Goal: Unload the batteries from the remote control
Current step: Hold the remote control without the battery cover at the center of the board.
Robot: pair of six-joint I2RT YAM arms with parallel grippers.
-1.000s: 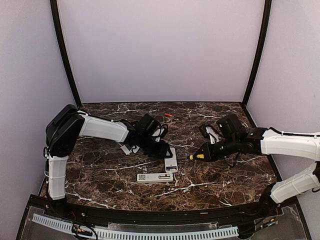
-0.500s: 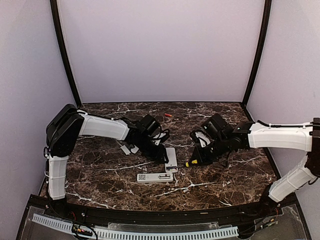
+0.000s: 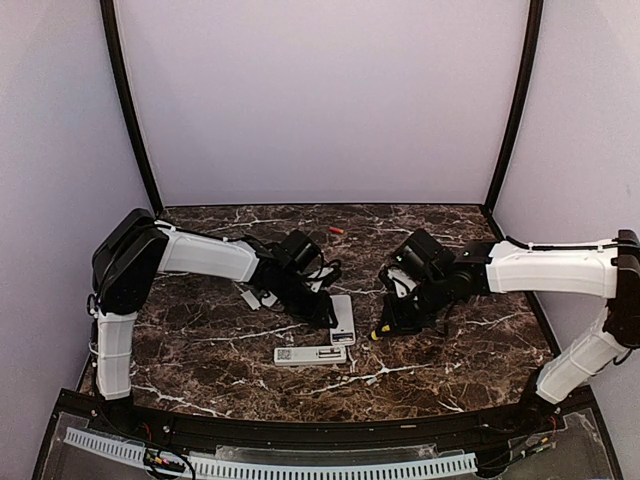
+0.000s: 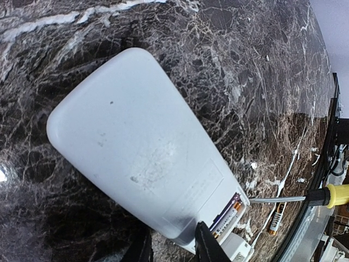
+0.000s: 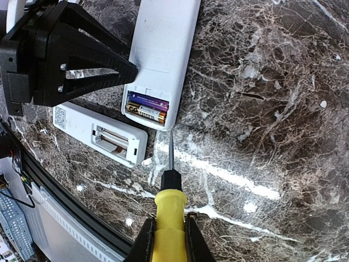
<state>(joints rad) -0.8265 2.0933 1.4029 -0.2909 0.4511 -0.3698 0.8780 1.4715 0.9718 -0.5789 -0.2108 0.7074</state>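
Right wrist view: right pincer (image 5: 166, 240) pinches the yellow-handled tool (image 5: 169, 210), its metal tip just short of the open bay at the near end of the white remote (image 5: 163, 43). Two batteries (image 5: 146, 107) sit in that bay, side by side. Second remote (image 5: 98, 134) lies just nearer on the tabletop (image 5: 262, 82), bay open. Left pincer (image 4: 175, 246) is at the first remote's left edge; clamped or not, cannot tell.

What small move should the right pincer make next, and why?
Probably ease the yellow-handled tool forward and slip its tip under the batteries to pry: the tip stands just short of the remote's open end, both batteries sit inside, and the left pincer is at the remote's left edge.
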